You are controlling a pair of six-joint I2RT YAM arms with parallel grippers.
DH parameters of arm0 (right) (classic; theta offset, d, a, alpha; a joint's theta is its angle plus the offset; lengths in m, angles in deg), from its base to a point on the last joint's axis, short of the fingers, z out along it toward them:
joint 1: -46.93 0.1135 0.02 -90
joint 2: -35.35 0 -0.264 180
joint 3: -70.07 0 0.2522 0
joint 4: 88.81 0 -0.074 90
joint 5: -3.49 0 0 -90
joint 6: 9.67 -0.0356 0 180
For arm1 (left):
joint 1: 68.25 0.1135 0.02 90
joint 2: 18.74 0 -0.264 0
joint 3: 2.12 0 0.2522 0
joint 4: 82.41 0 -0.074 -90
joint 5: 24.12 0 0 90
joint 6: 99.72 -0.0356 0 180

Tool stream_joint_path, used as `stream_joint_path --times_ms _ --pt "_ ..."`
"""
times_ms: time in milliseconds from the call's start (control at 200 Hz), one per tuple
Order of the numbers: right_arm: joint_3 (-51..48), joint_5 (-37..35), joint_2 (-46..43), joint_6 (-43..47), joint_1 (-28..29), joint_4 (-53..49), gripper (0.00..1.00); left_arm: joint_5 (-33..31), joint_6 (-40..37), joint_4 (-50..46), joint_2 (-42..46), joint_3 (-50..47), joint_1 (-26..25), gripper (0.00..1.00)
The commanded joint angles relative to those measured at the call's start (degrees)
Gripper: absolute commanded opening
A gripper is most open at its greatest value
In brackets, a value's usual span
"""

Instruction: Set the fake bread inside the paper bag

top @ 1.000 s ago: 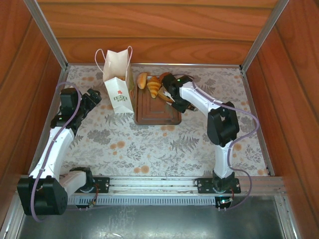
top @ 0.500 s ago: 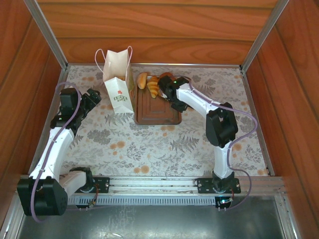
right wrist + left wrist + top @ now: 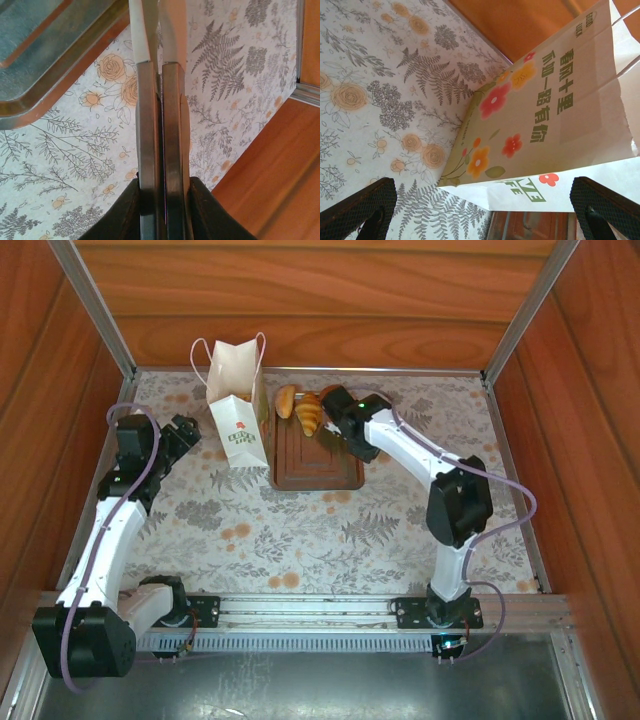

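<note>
fake bread (image 3: 310,412) sits just left of right fingers (image 3: 200,212) clamping tongs (image 3: 150,125)

White paper bag (image 3: 555,125), red-orange flowers and green lettering; golden fake bread (image 3: 309,412); brown tray (image 3: 315,465); silver tongs (image 3: 148,150)

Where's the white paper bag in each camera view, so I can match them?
Top external: the paper bag stands upper left, beside the brown tray.
Left wrist: the paper bag's flowered face takes the right half, ahead of the left gripper.
Right wrist: the brown tray's corner sits upper left, beside the tongs.
Shared landmark: the floral table cover.
</note>
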Motion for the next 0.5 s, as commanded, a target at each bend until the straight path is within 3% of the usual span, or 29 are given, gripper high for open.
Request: stream_joint_path --times_ms 0,495 --pt "-1.25 2.31 -3.98 -1.52 0.3 -0.22 0.07 -0.74 -1.14 -1.1 1.63 2.64 -0.3 0.95" --pt "-7.03 18.58 -21.18 -13.73 -1.2 0.07 0.04 5.23 -2.14 -2.88 1.08 11.09 -0.37 0.92"
